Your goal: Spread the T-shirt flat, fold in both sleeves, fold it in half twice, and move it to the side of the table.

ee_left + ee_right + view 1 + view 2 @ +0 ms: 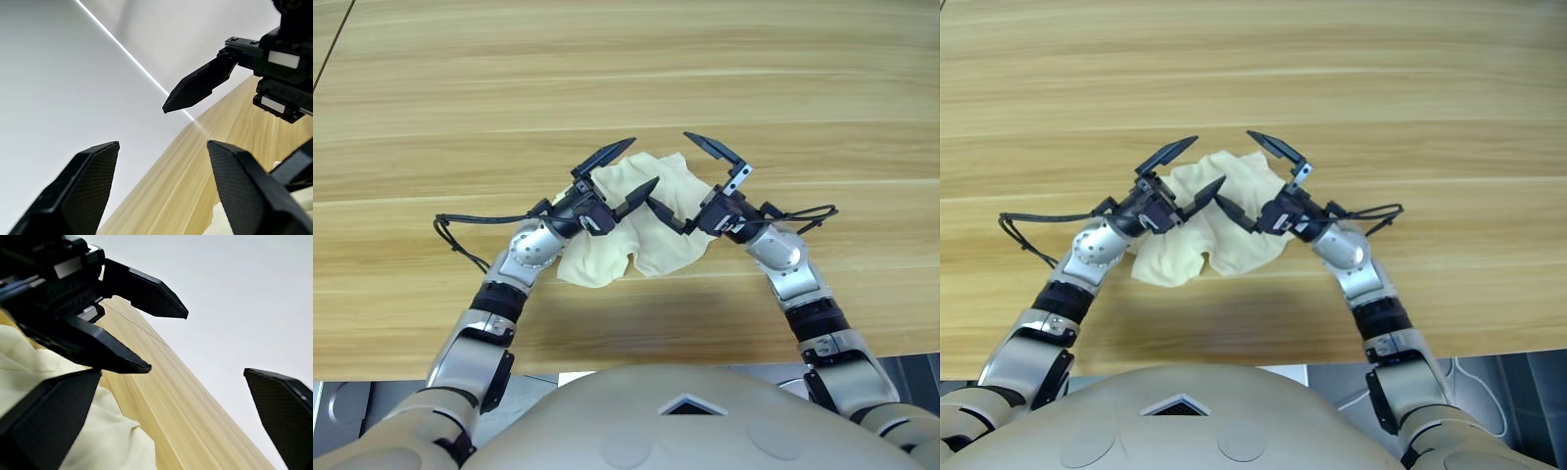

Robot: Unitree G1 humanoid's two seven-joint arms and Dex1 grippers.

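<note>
Crumpled T-shirt (656, 245) on table (607, 69). L gripper (646, 160) & R gripper (668, 166) over it, tips close together, L jaws part open, R jaws wide open, holding nothing.

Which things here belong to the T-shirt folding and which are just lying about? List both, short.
Job:
- crumpled pale yellow T-shirt
- left gripper, open, above the shirt
- right gripper, open, above the shirt
- wooden table

Just there:
- white wall beyond the table

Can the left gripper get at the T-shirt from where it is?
Probably yes: the left gripper hangs right over the crumpled T-shirt, jaws open, nothing between. The right gripper is close beside it and may crowd it.
</note>
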